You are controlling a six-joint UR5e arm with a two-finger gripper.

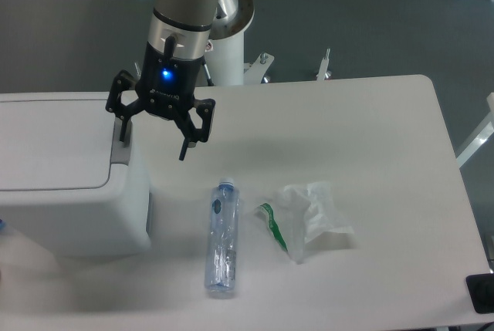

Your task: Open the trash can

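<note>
My pincer (153, 138) hangs wide open, holding nothing. The trash can (65, 184) lies beside it, its grey press bar (120, 142) beneath one finger.

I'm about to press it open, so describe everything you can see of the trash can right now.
The trash can is a large boxy white bin, plastic by the look, with rounded corners, standing upright at the table's left edge and partly cut off by the frame. Its flat white lid lies closed. A grey press bar runs along the lid's right side. The open claw is over that bar, one finger at it; contact cannot be confirmed.
</note>
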